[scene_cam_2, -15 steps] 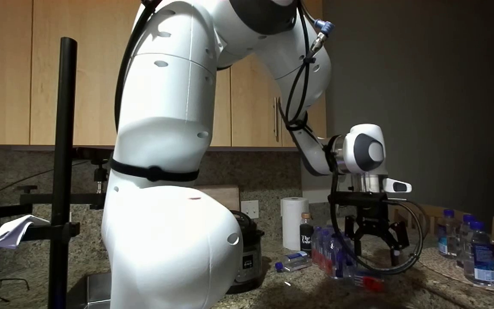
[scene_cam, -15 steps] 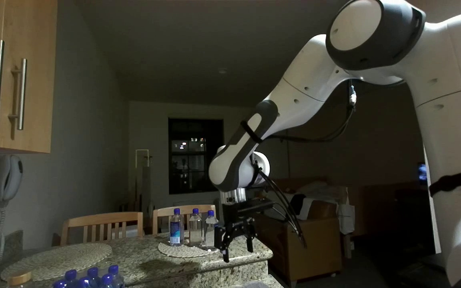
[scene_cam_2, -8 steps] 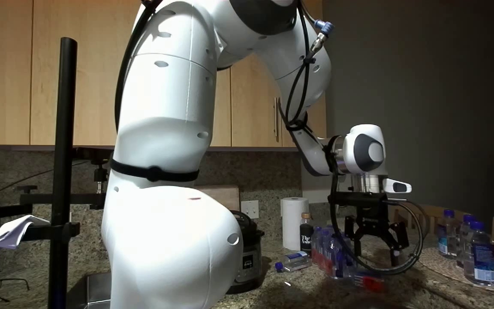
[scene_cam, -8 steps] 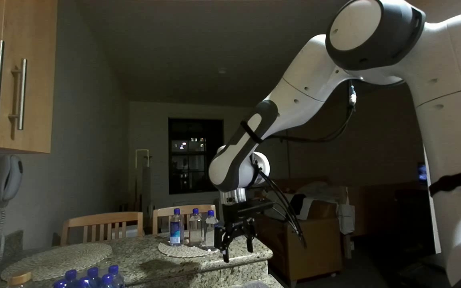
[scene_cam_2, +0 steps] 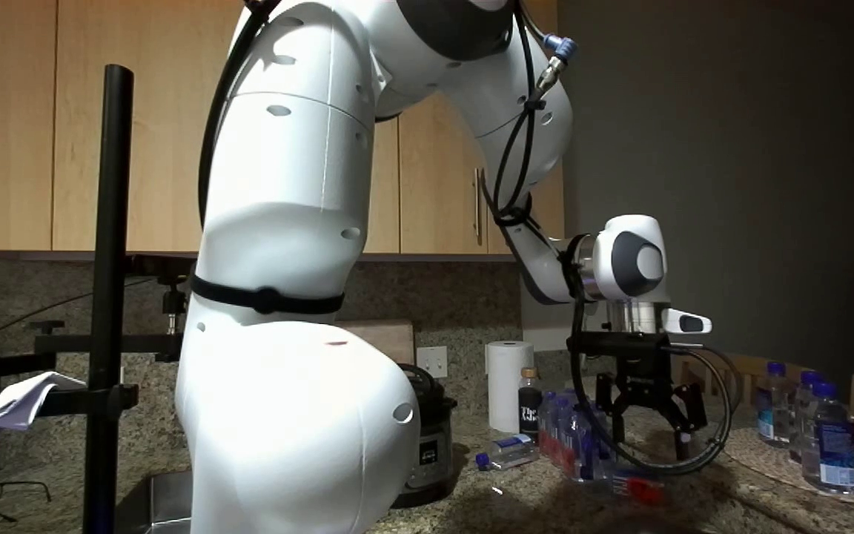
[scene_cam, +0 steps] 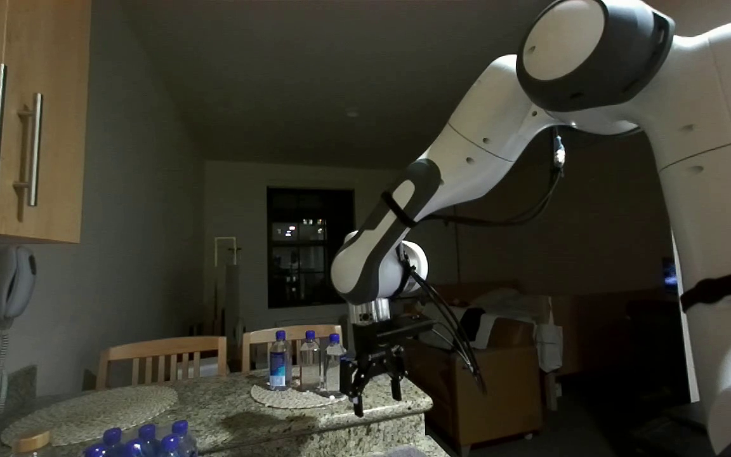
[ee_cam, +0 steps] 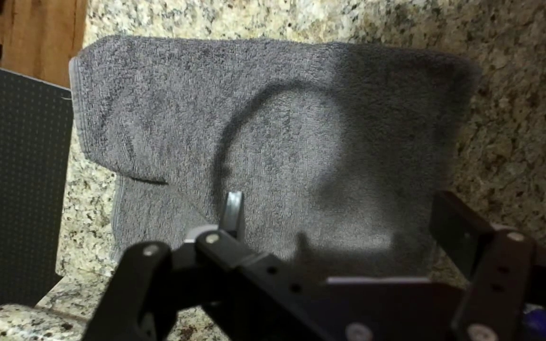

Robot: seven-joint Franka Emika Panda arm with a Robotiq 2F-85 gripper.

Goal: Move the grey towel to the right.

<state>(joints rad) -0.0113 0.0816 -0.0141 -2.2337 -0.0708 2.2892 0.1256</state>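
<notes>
The grey towel [ee_cam: 183, 104] lies spread on the speckled granite counter in the wrist view. Its left part has a fold, and its lower part is hidden behind my gripper. A sliver of grey cloth, likely the same towel, shows at the bottom edge of an exterior view [scene_cam: 403, 451]. My gripper [ee_cam: 339, 201] is open and empty, with its fingers wide apart over the towel and pointing down. It hangs above the counter in both exterior views [scene_cam: 377, 397] [scene_cam_2: 651, 437]. Its shadow falls on the towel.
Three water bottles [scene_cam: 310, 362] stand on a woven mat [scene_cam: 289, 398]. More bottles [scene_cam_2: 568, 437] cluster near the paper towel roll [scene_cam_2: 508, 386], with one bottle [scene_cam_2: 507, 452] lying down. A dark dotted panel [ee_cam: 12, 189] lies beyond the counter's left edge in the wrist view.
</notes>
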